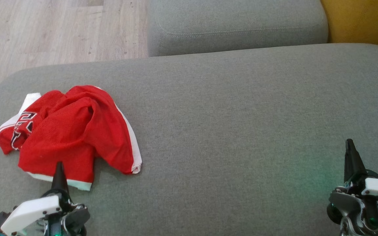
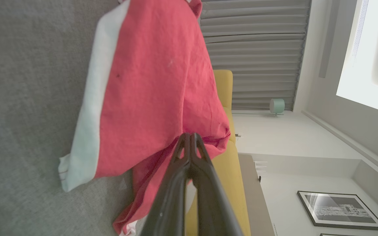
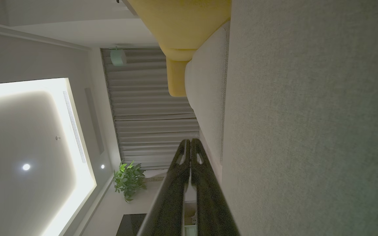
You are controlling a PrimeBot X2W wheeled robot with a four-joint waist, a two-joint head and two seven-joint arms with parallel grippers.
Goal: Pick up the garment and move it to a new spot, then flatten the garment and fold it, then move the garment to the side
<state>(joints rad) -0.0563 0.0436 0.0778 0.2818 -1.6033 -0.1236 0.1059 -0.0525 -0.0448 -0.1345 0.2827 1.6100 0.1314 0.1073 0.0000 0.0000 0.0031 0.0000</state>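
Observation:
The garment (image 1: 74, 131) is a red jersey with white trim and dark lettering, lying crumpled on the left part of the grey sofa seat (image 1: 228, 114). My left gripper (image 1: 59, 165) is at the lower left, shut, its tips over the garment's near white hem with nothing held. In the left wrist view the garment (image 2: 149, 85) bulges just ahead of the shut left gripper (image 2: 190, 135). My right gripper (image 1: 349, 142) is at the lower right, shut and empty, far from the garment. In the right wrist view the right gripper (image 3: 189, 141) points along the bare seat.
A second grey cushion (image 1: 235, 26) lies behind the seat, with yellow upholstery (image 1: 363, 19) at the top right. Wooden floor (image 1: 44, 29) shows past the seat's rounded left edge. Bare grey seat stretches from the garment to the right gripper.

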